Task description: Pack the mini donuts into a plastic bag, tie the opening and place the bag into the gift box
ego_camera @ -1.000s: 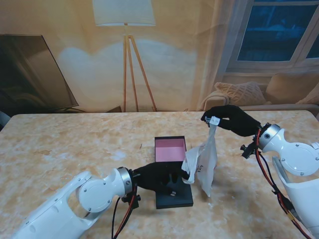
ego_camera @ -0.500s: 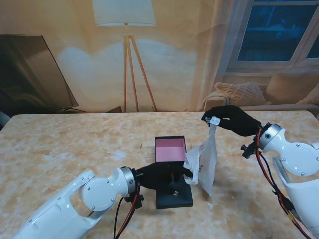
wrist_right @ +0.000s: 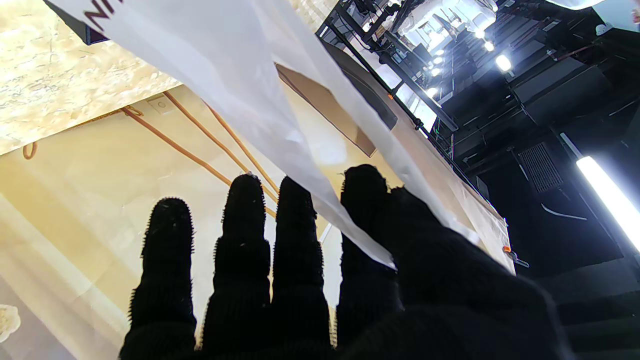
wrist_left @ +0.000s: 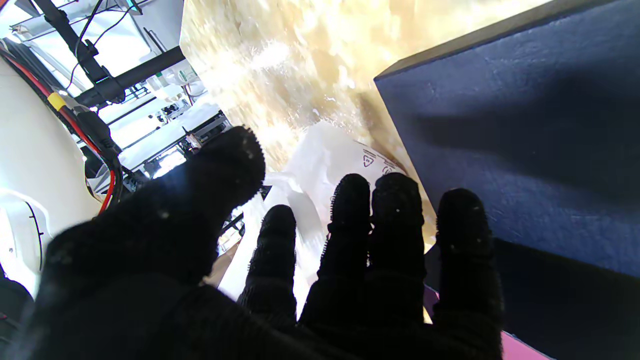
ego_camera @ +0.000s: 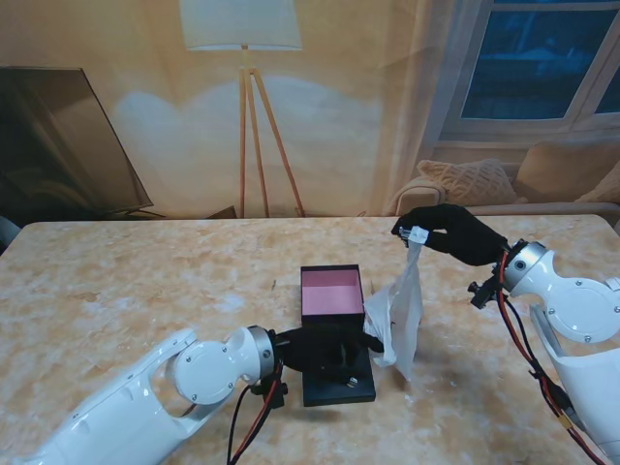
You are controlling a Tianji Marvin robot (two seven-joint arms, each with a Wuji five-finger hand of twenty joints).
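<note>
The white plastic bag (ego_camera: 399, 320) hangs above the table, its top pinched in my right hand (ego_camera: 453, 233), which is raised right of centre. The right wrist view shows the bag (wrist_right: 240, 65) running between thumb and forefinger of that hand (wrist_right: 325, 280). My left hand (ego_camera: 325, 347) lies low over the dark gift box (ego_camera: 337, 386), whose pink inside (ego_camera: 331, 291) faces up. Its fingertips reach the bag's lower left side. In the left wrist view the hand (wrist_left: 300, 280) has its thumb apart from the fingers, with the bag (wrist_left: 325, 165) just past them beside the box wall (wrist_left: 525, 125). No donuts show.
The marble-patterned table (ego_camera: 136, 281) stretches to the left and far side. Red and black cables (ego_camera: 247, 426) hang under my left wrist, and more cables (ego_camera: 523, 339) trail from the right wrist. The backdrop wall stands behind the table's far edge.
My left hand has slid to the right across the box towards the bag, pushing its lower left side in. The right hand has held still with the bag's top.
</note>
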